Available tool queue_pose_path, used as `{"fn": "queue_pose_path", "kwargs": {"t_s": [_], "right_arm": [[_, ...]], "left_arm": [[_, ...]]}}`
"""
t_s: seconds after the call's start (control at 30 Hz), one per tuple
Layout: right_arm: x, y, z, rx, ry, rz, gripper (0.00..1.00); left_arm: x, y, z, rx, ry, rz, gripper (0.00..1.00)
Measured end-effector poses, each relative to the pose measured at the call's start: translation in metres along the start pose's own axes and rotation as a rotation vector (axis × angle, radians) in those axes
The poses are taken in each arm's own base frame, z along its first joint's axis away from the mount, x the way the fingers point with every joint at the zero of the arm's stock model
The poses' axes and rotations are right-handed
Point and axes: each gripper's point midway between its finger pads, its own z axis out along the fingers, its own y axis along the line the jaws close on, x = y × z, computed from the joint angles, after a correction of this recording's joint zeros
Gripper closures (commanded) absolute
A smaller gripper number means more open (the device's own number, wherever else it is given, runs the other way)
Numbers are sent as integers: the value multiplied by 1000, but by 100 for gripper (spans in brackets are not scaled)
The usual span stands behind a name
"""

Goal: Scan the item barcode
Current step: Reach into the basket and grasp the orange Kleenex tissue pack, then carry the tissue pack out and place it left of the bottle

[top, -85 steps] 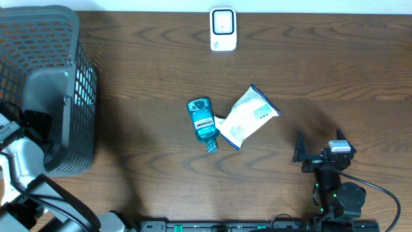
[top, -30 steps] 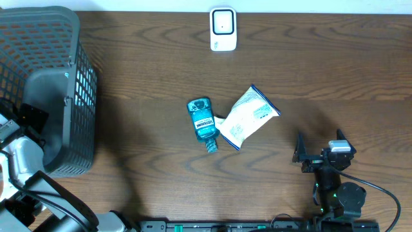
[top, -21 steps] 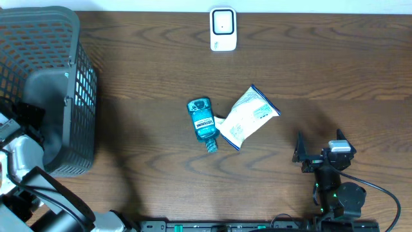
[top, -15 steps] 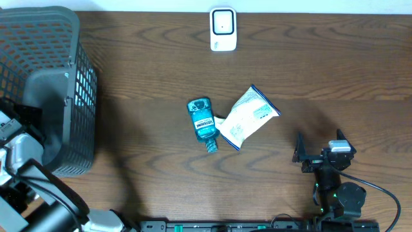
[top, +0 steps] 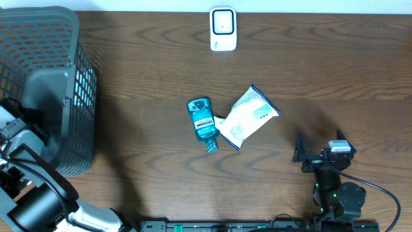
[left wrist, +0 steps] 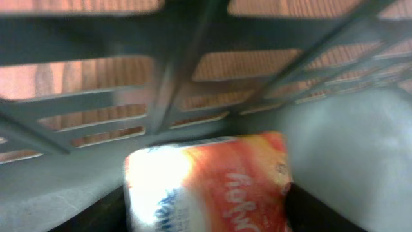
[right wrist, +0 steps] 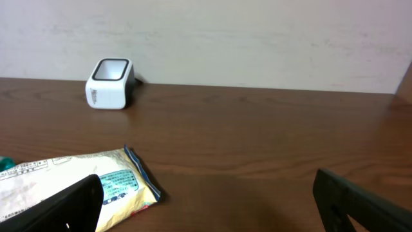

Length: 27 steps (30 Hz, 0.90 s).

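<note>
Left fingers (left wrist: 96, 212) have shifted inside the grey mesh basket (top: 38, 38), flanking its orange-and-white soft packet (left wrist: 212, 187), clamp unclear; right fingers (right wrist: 71, 206) hang apart; seemingly the pick-up, next needing a firm grip and a lift toward the white box scanner (top: 223, 29).

Soft even overhead light; left wrist view blurred, glare on packet (left wrist: 206, 183)
</note>
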Motion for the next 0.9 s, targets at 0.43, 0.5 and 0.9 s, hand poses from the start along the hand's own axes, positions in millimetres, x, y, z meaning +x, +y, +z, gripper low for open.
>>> {"fn": "queue_pose_path", "kwargs": {"t_s": [0.43, 0.5, 0.9], "right_arm": [[0, 0, 0, 0, 0, 0, 1], [0, 0, 0, 0, 0, 0, 1], [0, 0, 0, 0, 0, 0, 1]], "left_arm": [[16, -18, -13, 110, 114, 52, 92], [4, -27, -29, 144, 79, 70, 92], [-101, -94, -222, 482, -380, 93, 93]]}}
